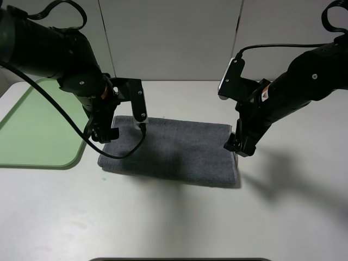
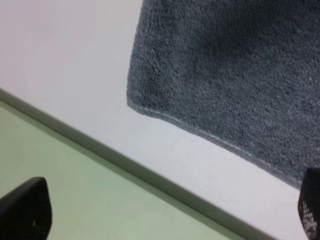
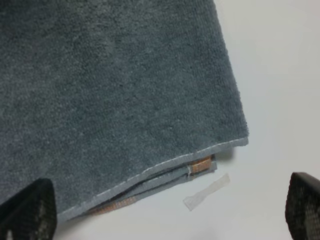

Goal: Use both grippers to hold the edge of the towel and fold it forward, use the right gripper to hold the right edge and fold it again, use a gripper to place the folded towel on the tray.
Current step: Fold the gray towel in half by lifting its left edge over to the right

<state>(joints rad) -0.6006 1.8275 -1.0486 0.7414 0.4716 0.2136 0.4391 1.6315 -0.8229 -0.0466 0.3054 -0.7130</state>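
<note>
The towel (image 1: 174, 149) is dark grey and fuzzy, with a thin light-grey hem (image 3: 150, 173). An orange-and-pale stripe (image 3: 201, 164) peeks out under the towel's top layer. Beside the towel, the tray (image 1: 32, 130) is pale green. The bench (image 1: 163, 217) under the towel is white.

Soft, bright light falls from above. In the high view a diffuse shadow darkens the towel (image 1: 179, 147) between the left gripper (image 1: 106, 133) and the right gripper (image 1: 239, 145). A fainter one spreads over the white table (image 1: 283, 185) just beside the right gripper, on its outer side. No glare shows. Both wrist views are grainier: the terry pile reads fairly crisp, the black fingertips (image 3: 25, 212) are blurred, and the tray (image 2: 100, 200) near the left gripper looks soft.
</note>
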